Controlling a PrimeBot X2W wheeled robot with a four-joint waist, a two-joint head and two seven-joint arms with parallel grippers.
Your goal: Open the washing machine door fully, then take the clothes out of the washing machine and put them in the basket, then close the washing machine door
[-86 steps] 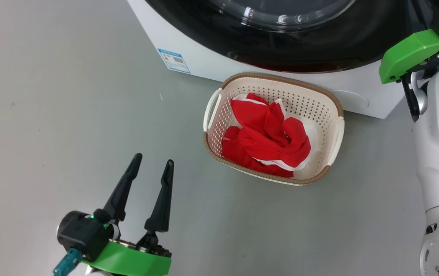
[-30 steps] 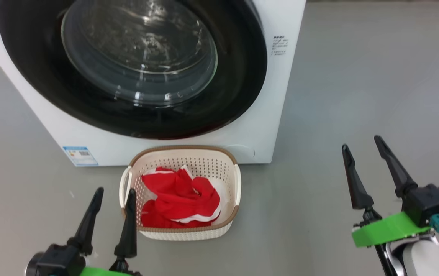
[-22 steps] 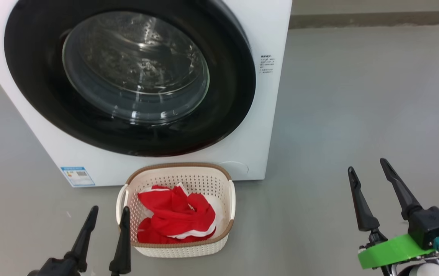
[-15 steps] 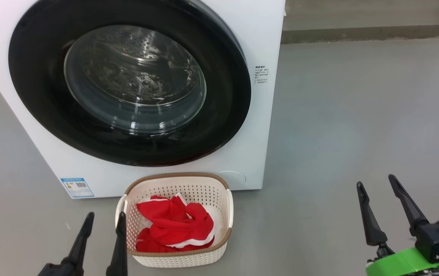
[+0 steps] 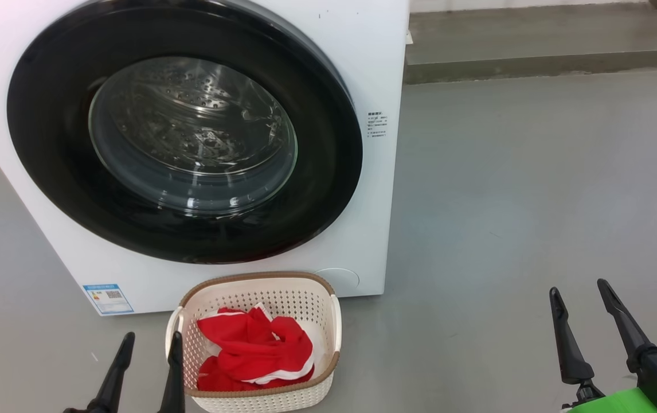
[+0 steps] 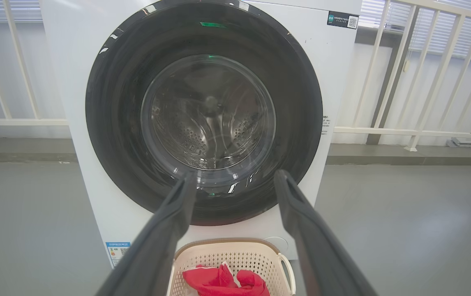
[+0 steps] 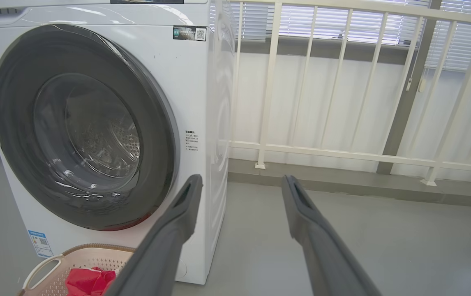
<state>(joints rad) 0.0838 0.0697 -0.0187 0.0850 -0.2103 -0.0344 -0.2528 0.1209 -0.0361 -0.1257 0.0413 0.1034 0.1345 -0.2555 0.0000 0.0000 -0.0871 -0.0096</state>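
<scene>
washing machine (image 5: 363, 241): big white one, upper left, blue label (image 5: 108, 298) at its bottom corner
washing machine door (image 5: 185, 135): shut flat, steel drum showing through the glass
basket (image 5: 254, 278): on the grey floor (image 5: 506, 201) right in front of the machine
clothes (image 5: 254, 350): red heap inside the basket
left gripper (image 5: 152, 338): fingers apart, just beside the basket's left side
right gripper (image 5: 578, 289): spread too, well off right

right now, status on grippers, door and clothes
Both open, empty: left gripper, right gripper. Washing machine door shut. Clothes in basket, on floor below the door.
</scene>
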